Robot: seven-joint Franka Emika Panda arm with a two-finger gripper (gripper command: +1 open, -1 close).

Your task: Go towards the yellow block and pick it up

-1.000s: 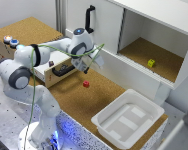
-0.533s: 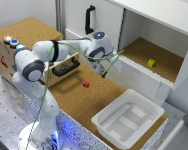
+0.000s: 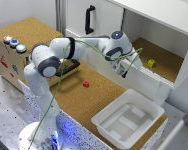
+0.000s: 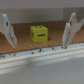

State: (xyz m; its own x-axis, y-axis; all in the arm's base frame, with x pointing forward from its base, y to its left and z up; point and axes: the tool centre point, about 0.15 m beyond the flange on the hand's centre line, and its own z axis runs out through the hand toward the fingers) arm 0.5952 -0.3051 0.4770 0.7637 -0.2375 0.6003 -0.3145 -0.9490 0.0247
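a franka arm reaches toward the open cabinet, its pincer (image 3: 128, 70) poised at the compartment's front lip (image 3: 144, 76) with the approach partly made and the grasp not yet begun. the pincer stands wide, nothing between its two fingers (image 4: 7, 31), and in the wrist view the yellow block (image 4: 38, 33) sits squarely in the gap between them, ahead of the fingertips and clearly apart from both. the block rests on the cork floor (image 3: 161, 59) of the compartment, beyond the white lip that the pincer hovers over; in the exterior view the yellow block (image 3: 151, 63) lies just past the pincer, deeper inside the recess and about midway between its side walls. judged from these pictures, the lining-up looks good: the cube is centred between the fingers, and one face is turned toward the camera. what is left is the larger part of the job: carrying the fingers over the lip and into the compartment, lowering them either side of the cube, closing on it, and lifting it clear. the lip looks like the chief obstacle, since the fingertips appear level with it or just above. behind the pincer, out on the cork table (image 3: 101, 97), a small red cube (image 3: 86, 84) and a white tray (image 3: 128, 120) lie well apart from the action and play no part in it.
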